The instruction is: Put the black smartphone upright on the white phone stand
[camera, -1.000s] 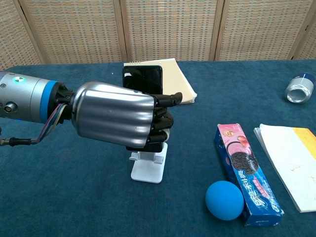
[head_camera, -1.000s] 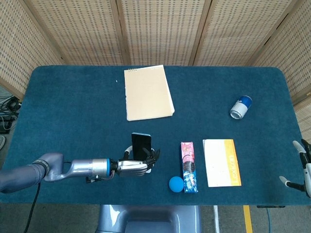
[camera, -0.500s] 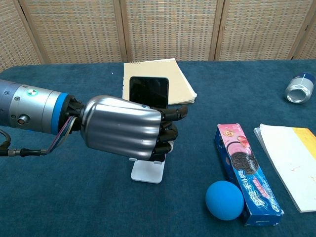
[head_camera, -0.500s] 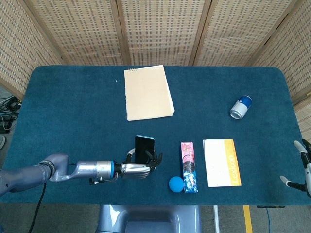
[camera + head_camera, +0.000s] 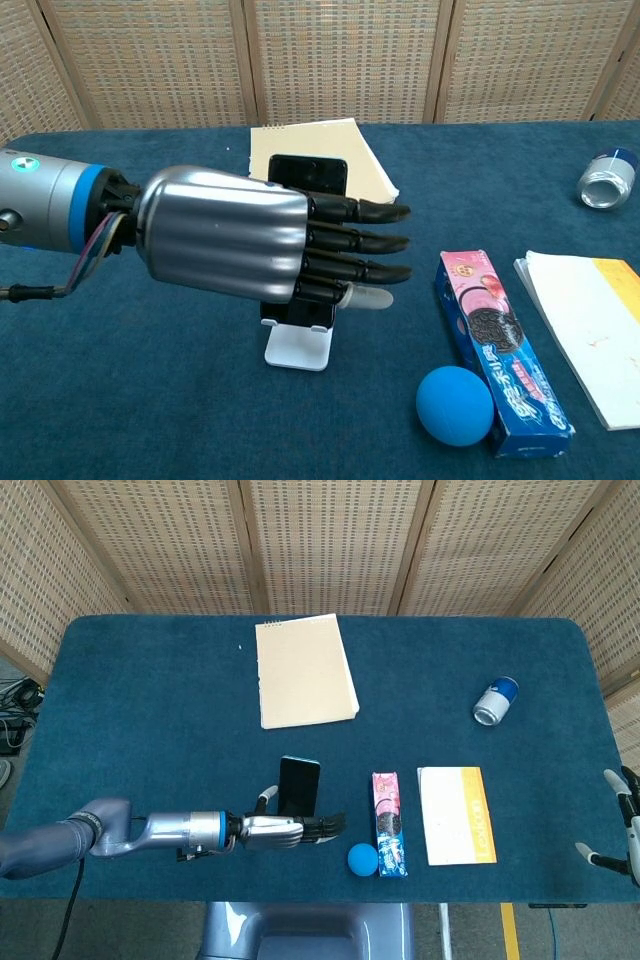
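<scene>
Near the front edge of the blue desk, the black smartphone stands upright on the white phone stand, with the left hand just in front, fingers stretched straight and holding nothing. Beside it lies a pink cookie box, its lettering too small to read. Only the right hand's spread fingertips show at the desk's edge.

Phone upright on stand; notepad behind; ball right

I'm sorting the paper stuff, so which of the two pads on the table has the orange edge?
The booklet right of the cookie box, near the front edge; the notepad farther back is plain cream.
</scene>
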Robot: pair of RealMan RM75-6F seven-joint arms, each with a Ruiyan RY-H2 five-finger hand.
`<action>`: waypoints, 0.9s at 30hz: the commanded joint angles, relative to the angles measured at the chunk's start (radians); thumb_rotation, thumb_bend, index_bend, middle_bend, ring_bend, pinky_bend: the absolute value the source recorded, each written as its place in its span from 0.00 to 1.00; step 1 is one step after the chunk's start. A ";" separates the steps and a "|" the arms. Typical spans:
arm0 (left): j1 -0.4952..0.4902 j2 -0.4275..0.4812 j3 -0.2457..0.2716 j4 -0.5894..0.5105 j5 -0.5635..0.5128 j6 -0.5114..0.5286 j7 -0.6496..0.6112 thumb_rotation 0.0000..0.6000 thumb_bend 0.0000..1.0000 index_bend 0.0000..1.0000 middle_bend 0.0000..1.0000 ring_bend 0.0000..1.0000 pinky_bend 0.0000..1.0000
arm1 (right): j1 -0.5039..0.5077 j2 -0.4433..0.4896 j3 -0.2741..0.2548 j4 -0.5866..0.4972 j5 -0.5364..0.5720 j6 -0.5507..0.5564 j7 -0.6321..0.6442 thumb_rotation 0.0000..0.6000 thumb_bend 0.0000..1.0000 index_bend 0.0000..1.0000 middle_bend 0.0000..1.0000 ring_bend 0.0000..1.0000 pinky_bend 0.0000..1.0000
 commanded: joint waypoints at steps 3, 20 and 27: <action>0.067 0.082 -0.042 -0.089 -0.055 0.127 -0.013 1.00 0.00 0.00 0.00 0.00 0.00 | -0.002 0.001 -0.003 -0.003 -0.008 0.004 0.001 1.00 0.00 0.04 0.00 0.00 0.00; 0.672 0.275 0.021 -0.516 -0.706 0.532 -0.492 1.00 0.00 0.00 0.00 0.00 0.00 | -0.008 0.003 -0.009 -0.019 -0.025 0.025 -0.014 1.00 0.00 0.05 0.00 0.00 0.00; 0.784 0.312 0.069 -0.453 -0.736 0.564 -0.672 1.00 0.00 0.00 0.00 0.00 0.00 | -0.007 -0.001 -0.008 -0.024 -0.028 0.029 -0.029 1.00 0.00 0.05 0.00 0.00 0.00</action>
